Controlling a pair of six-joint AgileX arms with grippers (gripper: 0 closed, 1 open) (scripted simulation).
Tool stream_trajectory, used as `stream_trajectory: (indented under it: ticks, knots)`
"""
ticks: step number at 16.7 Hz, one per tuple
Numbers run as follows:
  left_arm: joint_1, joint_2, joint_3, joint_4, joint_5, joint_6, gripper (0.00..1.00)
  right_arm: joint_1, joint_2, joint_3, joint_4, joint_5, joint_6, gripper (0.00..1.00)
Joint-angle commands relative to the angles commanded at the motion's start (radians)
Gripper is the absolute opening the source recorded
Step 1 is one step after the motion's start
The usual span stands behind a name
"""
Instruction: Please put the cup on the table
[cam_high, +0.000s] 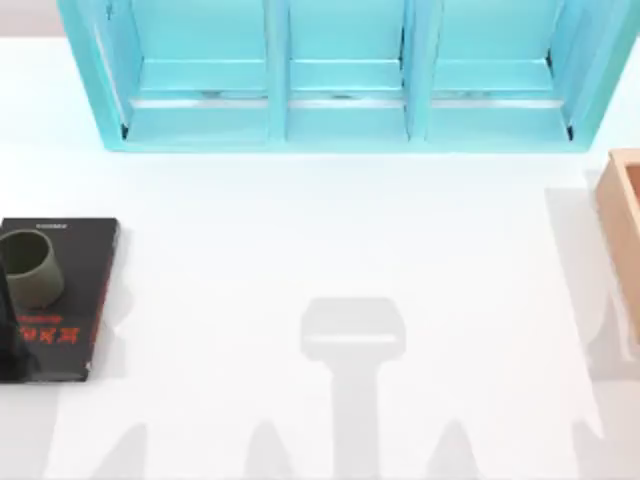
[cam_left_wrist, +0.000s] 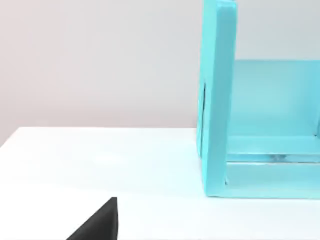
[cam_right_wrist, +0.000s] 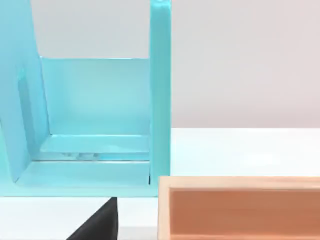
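— What is seen at the top view's left?

— A black book (cam_high: 62, 300) with red lettering is laid flat at the table's (cam_high: 300, 230) left edge. The cup (cam_high: 30, 268), olive-green, handleless, dark inside, is stood upright on the book's cover, toward its far half, much narrower than the book.

— And the containers?

— A turquoise shelf unit (cam_high: 340, 75) is set along the far edge; three compartments are seen, and nothing can be made out in them. A tan wooden box (cam_high: 622, 215) is cut off by the right edge; what is seen of its inside is bare.

— Open room?

— A broad white stretch is left between book and box.

— The grippers?

— Whether either one is open or closed cannot be told.
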Motion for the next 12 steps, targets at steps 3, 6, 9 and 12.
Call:
stream_trajectory:
  ticks: [3, 6, 9, 12]
  knots:
    - [-0.001, 0.011, 0.01, -0.01, 0.0, 0.0, 1.0, 0.0, 0.0, 0.0, 0.0, 0.0, 0.0, 1.0]
    - [-0.006, 0.106, 0.102, -0.096, 0.0, -0.004, 1.0, 0.0, 0.0, 0.0, 0.0, 0.0, 0.0, 1.0]
    - [-0.015, 0.296, 0.283, -0.251, 0.0, -0.011, 1.0, 0.0, 0.0, 0.0, 0.0, 0.0, 0.0, 1.0]
    - [-0.026, 0.564, 0.525, -0.446, 0.0, -0.02, 1.0, 0.0, 0.0, 0.0, 0.0, 0.0, 0.0, 1.0]
